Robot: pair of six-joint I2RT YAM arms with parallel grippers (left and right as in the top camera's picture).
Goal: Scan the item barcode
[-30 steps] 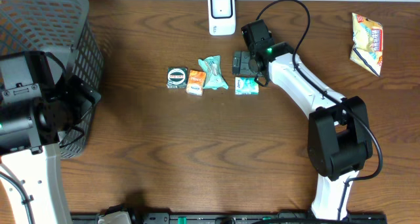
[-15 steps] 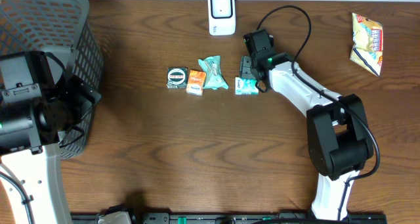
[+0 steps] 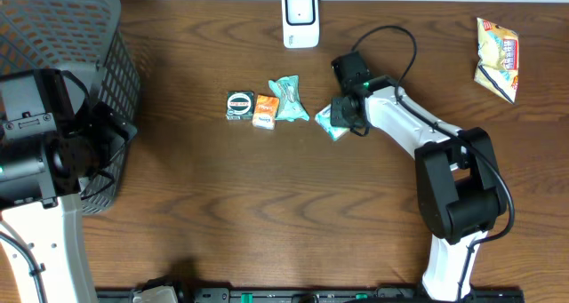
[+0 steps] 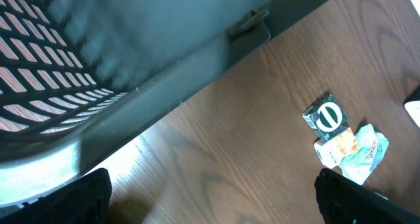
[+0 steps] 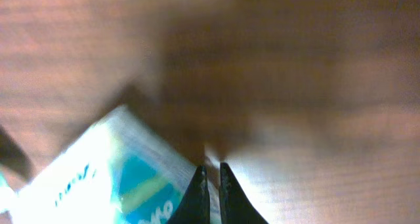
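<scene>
**Right pincer (image 5: 210, 175) closed at the edge of a small packet (image 3: 328, 119), in front of the scanner (image 3: 300, 19).**

The teal-and-white packet sits on the table (image 3: 267, 205) just in front and to the right of the scanner. The pincer's tips are together at its corner, and I cannot tell whether they nip it. It looks light, thin and floppy, so a pinch on one edge suits it. The left pincer (image 4: 210, 211) stands apart by the basket (image 3: 62, 19), well left of the scanner, and nothing shows inside the basket.
</scene>
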